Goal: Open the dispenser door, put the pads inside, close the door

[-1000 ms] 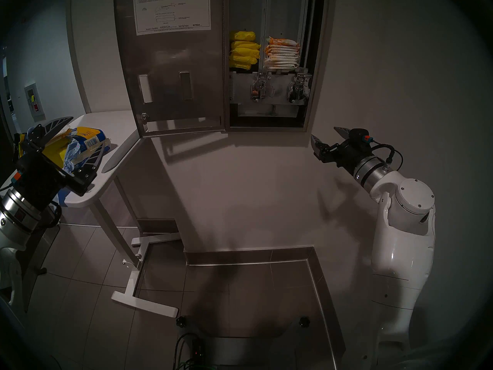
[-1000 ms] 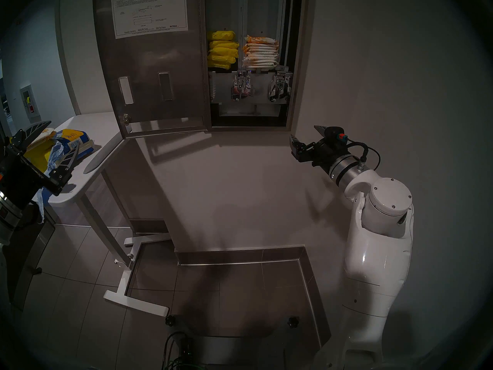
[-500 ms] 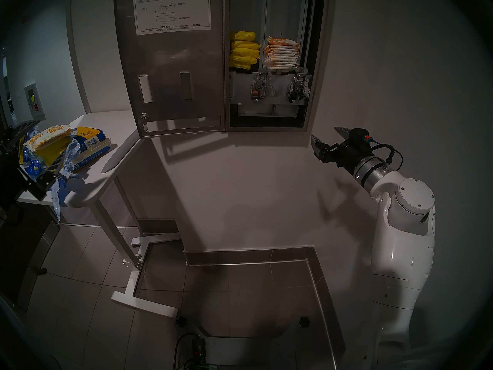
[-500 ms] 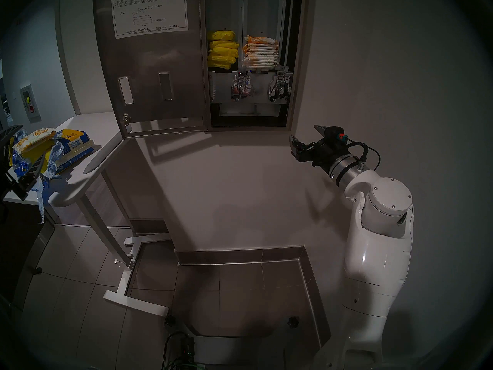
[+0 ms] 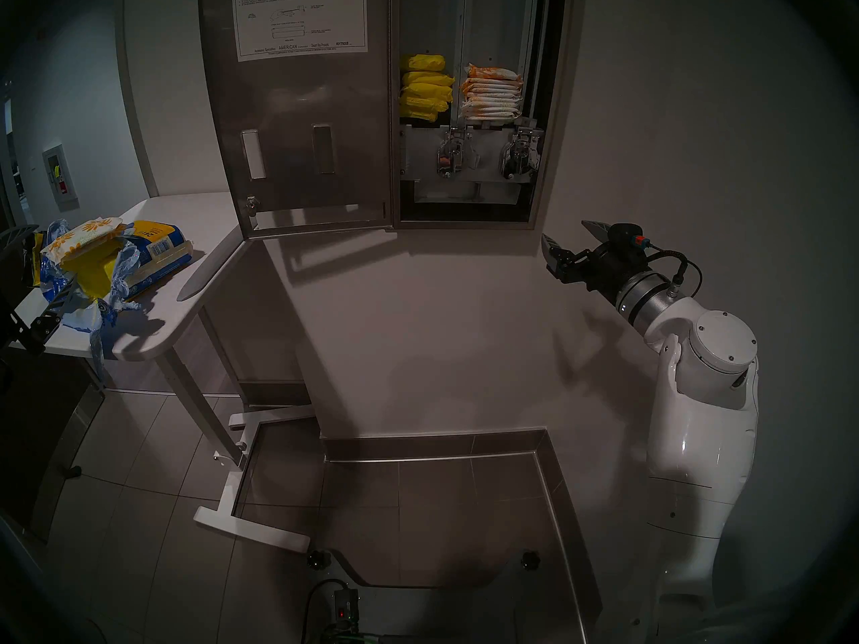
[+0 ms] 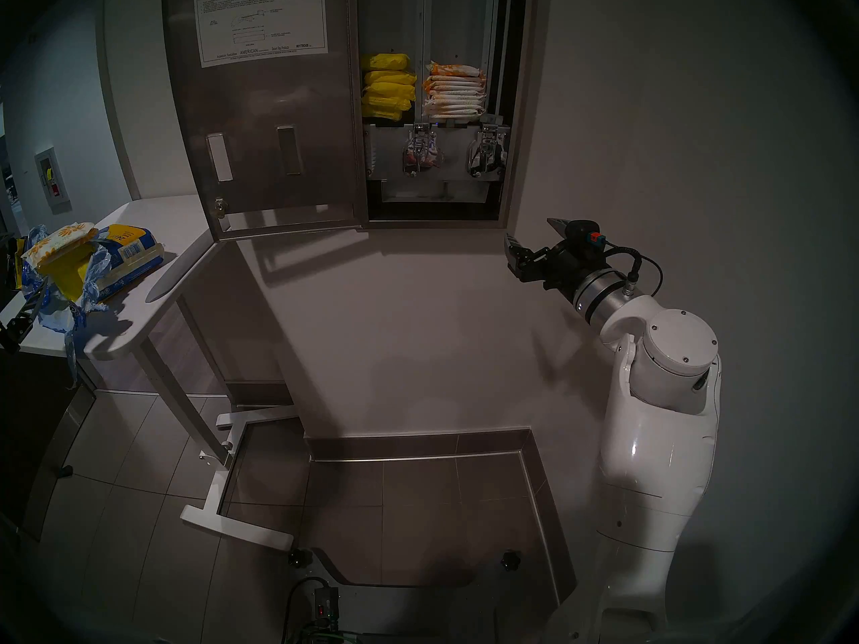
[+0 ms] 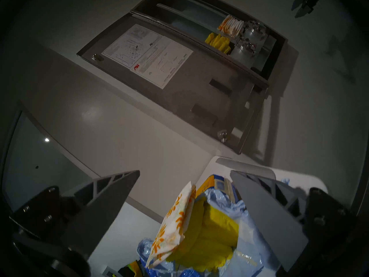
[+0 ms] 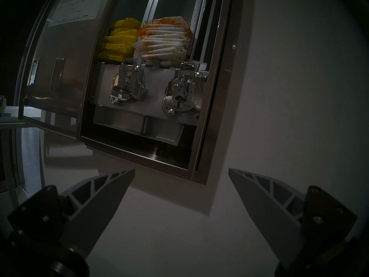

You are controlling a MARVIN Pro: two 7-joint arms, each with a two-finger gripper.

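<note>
The dispenser door [image 5: 302, 118] hangs swung wide to the left, its inner face and white instruction sheet [image 5: 300, 18] turned to the room, leaving the cabinet's two columns exposed for loading: plain yellow packets [image 5: 424, 87] on the left, a stack of daisy-print pads [image 5: 492, 94] on the right, both resting above the chrome vending mechanisms [image 8: 127, 84]. More stock waits on the white side table [image 5: 186, 239], where one daisy-print pad [image 7: 172, 224] lies on top of the yellow packets spilling from a torn blue-and-yellow plastic bag [image 5: 153, 252], within easy reach of the left gripper [image 7: 184, 202], whose fingers stand spread wide and empty on either side of it. The right gripper [image 8: 181, 182], likewise open and holding nothing, hovers level below the cabinet's lower right corner, clear of the opening and apparently parked to leave the way free. Loading looks unfinished; the door remains to be shut.
</note>
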